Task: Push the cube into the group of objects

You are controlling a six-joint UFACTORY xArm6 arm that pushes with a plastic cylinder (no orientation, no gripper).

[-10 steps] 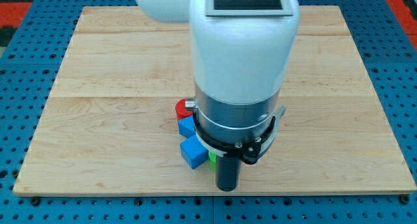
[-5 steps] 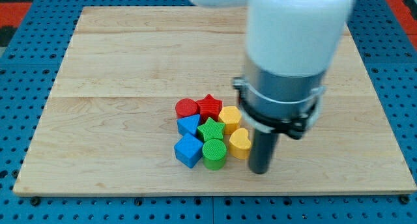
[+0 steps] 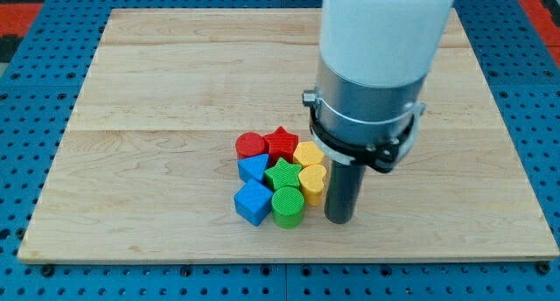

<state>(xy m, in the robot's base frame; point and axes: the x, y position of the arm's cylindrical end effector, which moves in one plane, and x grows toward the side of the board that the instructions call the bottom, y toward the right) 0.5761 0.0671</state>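
Blue cube [image 3: 254,202] resting on the bench [image 3: 157,100], at the lower-left corner of the cluster, turned so that one corner points toward the view's bottom and its top face reads as a diamond. No long axis to speak of: sides look equal. Solid mid-blue, matte, with smooth faces. Touching or just beside the green cylinder [image 3: 287,206] on its right, and pressed close under the blue triangular block [image 3: 253,168] above it.

No fingers on this arm, so nothing to report as spread or pinching; only a straight dark rod ending in my tip [image 3: 339,220]. Tip planted on the bench to the view's right of the cluster, with the green cylinder between it and the cube. Well clear of the cube itself, roughly level with it in height within the view. Just beside the yellow heart-like block [image 3: 312,182], whether touching cannot be told.

Rest of the group packed tight: green star [image 3: 283,173] in the middle, red star [image 3: 281,143] above it, red cylinder [image 3: 250,145] at the upper left, and a second yellow block [image 3: 308,154] at the upper right, shape partly hidden by the arm. Arm's white and grey body [image 3: 372,82] filling the upper right of the view. Blue pegboard [image 3: 35,82] surrounding the wooden bench.
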